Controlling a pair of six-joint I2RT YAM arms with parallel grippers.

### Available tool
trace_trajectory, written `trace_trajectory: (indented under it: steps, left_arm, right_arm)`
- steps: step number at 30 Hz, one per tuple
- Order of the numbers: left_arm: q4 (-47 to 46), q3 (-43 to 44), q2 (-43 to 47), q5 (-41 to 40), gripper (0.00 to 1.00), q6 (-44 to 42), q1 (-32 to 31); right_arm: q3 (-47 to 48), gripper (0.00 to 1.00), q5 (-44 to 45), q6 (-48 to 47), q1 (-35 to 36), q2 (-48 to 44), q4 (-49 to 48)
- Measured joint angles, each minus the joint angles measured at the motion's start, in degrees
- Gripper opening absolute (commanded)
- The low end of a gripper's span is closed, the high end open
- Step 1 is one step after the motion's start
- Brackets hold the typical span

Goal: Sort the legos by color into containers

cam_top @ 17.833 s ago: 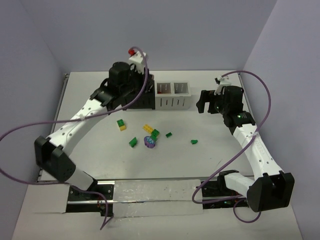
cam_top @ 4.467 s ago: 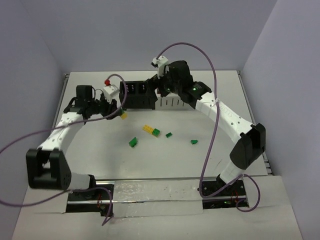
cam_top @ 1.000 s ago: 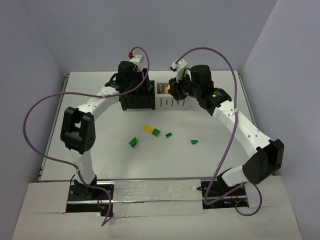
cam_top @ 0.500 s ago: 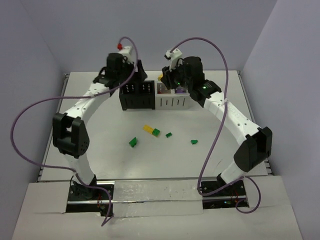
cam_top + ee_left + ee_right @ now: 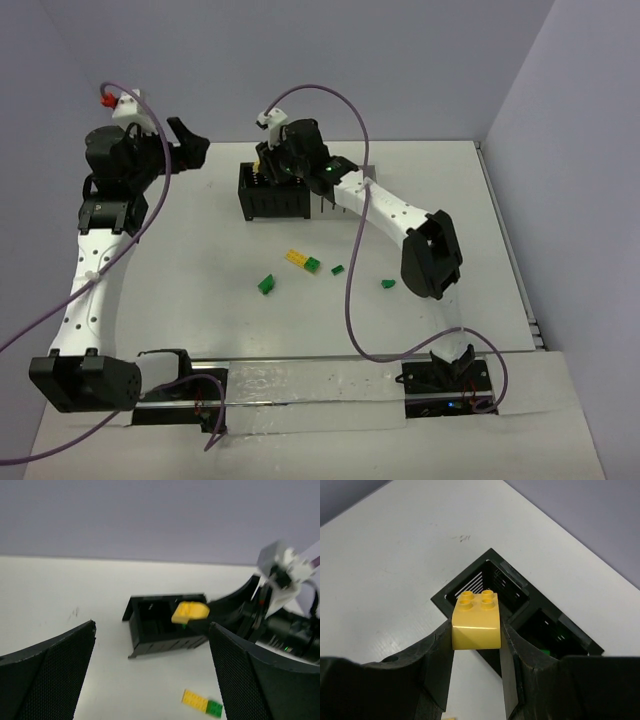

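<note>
- The left pincer has swung away from the black bins to the far left of the table. A second ago it stood right over those bins.
- Its jaws were already wide open then. They still stand spread wide with nothing between them, so it has most likely just let a piece go into a bin.
- The right pincer has meanwhile carried its yellow brick leftward, from farther right along the row to a spot above the black pair. It pinches the brick by two opposite sides, studs up.
- In the right wrist view, the brick hangs over the end black compartment. The neighbouring compartment shows something green on its floor.
- With the left arm out of the way, the space above the bins is free for the right arm. Releasing the brick looks like the step in hand. The end compartment would keep yellow apart from the green next door.
- A joined yellow-and-green piece and three green bricks lie on the table in front of the bins. The sorting therefore looks only partly done, and the joined piece may need splitting before it can go by colour.
</note>
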State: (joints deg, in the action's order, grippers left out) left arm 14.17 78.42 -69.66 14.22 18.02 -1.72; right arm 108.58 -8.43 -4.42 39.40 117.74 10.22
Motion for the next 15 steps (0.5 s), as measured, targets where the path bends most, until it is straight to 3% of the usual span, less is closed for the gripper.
trace_trajectory:
  steps: [5, 11, 12, 15]
  left_arm:
    - [5.3, -5.6, -0.8, 2.3, 0.98, -4.2, 0.7]
    - [10.4, -13.6, 1.3, 10.1, 0.92, -15.9, 0.9]
    - [10.8, -15.0, 2.0, 10.9, 0.92, -17.5, 0.9]
    - [12.0, -20.4, 4.9, 13.1, 0.92, -22.3, 1.0]
  right_arm:
    - [6.1, 0.01, 0.0, 0.4, 0.8, 6.1, -0.4]
    - [8.9, 0.06, 0.0, 0.4, 1.4, 10.1, 0.0]
    - [8.9, 0.08, 0.0, 0.3, 1.4, 10.3, 0.3]
    - [8.8, 0.25, 0.0, 0.3, 1.5, 10.4, 0.6]
